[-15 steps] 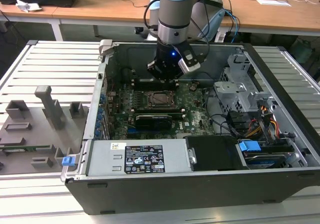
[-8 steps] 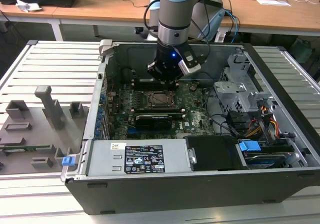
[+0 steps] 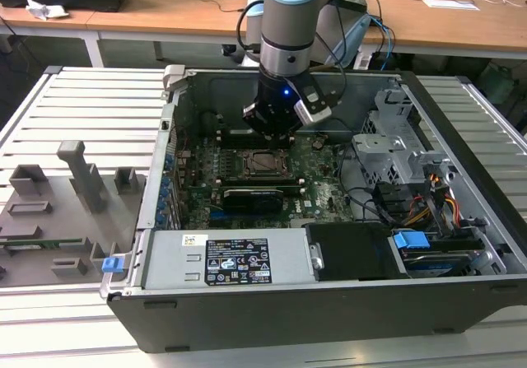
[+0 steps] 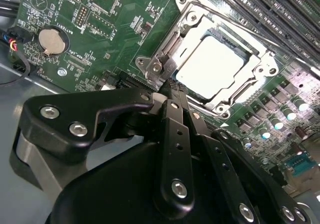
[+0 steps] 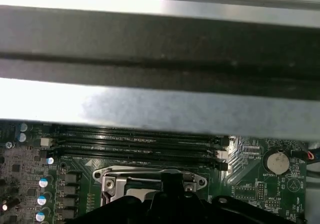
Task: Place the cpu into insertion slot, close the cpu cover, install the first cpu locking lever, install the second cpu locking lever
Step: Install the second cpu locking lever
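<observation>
Wooden desks with papers and cables line the back of the room, and closer in stands a pale slatted metal surface [image 3: 90,96] carrying an open computer case [image 3: 247,319].

Nearest the viewer, along the case's front wall, lies a grey power supply [image 3: 235,261] with a black label. Beside it, toward the exterior view's right, sit a black drive bay and a blue clip [image 3: 410,239] among bundled cables. On the surface, toward the exterior view's left, rests a grey fixture tray [image 3: 58,211] with upright pegs, probably there to hold parts at known spots.

Further in, the green motherboard [image 3: 206,183] lies flat on the case floor, so the arm can reach it from above. A long black card [image 3: 259,197] crosses it. Just past that is the socket: the cpu [image 4: 212,66] sits seated in it, its pale metal top facing up. The cpu cover [image 4: 252,51] lies closed around it like a frame, seemingly holding the chip down.

Directly over the socket's edge hangs the hand [image 4: 172,86], black and jointed, pointing straight down from the arm [image 3: 292,22]. Its fingertips look drawn together into a narrow point near the socket's hinge corner, gripping nothing, judging by the second wrist view. That narrow stance would suit pressing a thin lever rather than grasping.

Beyond the socket run dark memory slots [image 5: 140,141], and a round coin battery [image 5: 276,162] sits off to one side.
</observation>
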You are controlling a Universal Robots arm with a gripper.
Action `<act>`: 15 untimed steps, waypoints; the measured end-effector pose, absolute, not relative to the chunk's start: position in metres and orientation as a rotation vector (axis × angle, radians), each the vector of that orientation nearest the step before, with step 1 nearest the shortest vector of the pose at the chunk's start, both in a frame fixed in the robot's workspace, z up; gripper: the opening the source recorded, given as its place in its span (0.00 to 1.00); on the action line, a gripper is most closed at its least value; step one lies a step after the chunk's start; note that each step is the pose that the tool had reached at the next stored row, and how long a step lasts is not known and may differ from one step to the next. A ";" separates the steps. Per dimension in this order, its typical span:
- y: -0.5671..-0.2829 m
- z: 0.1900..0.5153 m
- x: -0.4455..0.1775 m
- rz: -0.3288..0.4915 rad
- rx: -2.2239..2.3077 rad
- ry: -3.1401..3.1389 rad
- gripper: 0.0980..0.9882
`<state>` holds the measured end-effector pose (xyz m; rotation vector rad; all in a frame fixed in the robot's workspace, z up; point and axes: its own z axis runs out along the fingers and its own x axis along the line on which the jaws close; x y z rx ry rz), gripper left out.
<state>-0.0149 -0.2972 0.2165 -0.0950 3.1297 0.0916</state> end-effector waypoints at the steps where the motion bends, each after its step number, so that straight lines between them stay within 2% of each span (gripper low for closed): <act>1: -0.298 0.217 -0.015 0.092 -0.095 3.130 0.01; 15: -0.310 0.217 -0.015 0.092 -0.095 3.130 0.01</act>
